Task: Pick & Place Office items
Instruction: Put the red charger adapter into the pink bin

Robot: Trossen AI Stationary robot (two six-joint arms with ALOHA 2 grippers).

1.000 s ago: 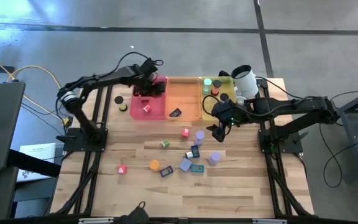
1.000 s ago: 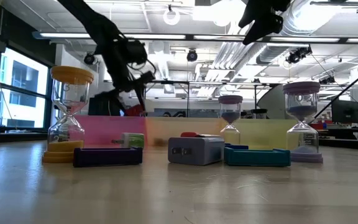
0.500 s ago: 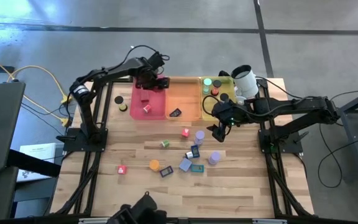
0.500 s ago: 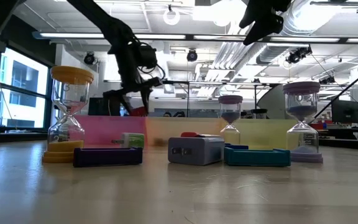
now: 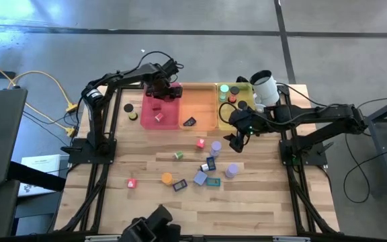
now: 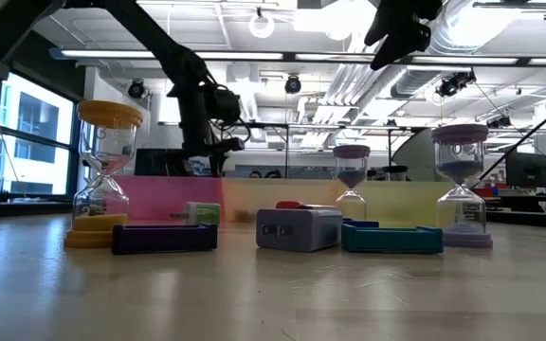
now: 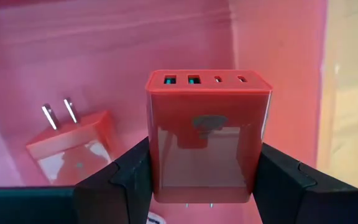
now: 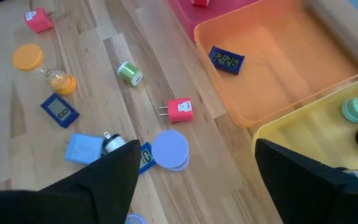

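My left gripper (image 5: 166, 88) hangs over the far part of the pink tray (image 5: 154, 122), shut on a red charger block (image 7: 207, 134). A second red charger (image 7: 73, 144) lies flat on that tray's floor. My right gripper (image 5: 237, 141) hovers open above the table just in front of the yellow tray (image 5: 224, 115), with nothing between its fingers (image 8: 291, 180). Below it lie loose office items: a pink charger (image 8: 180, 110), a green charger (image 8: 129, 73), an orange hourglass (image 8: 42, 67), small blue clocks (image 8: 59, 110) and a lavender hourglass (image 8: 169, 149). My left gripper pinches the red charger by its two opposite side faces (image 7: 257, 158), one finger on each. The fingers come from above, pointing steeply down. The charger is lifted clear of the tray floor, its port end (image 7: 207, 81) pointing away from the gripper and its prongs back toward the wrist.
The orange tray (image 5: 205, 121) holds a dark blue clock (image 5: 189, 122). The yellow tray holds hourglasses, and a white cup (image 5: 265, 87) stands at its far right. An hourglass is left of the pink tray. A red charger (image 5: 132, 183) lies near the front left.
My left gripper has carried the red charger a little toward the table's right and down over the pink tray, tipping to point more steeply down. It has stayed shut on the charger.
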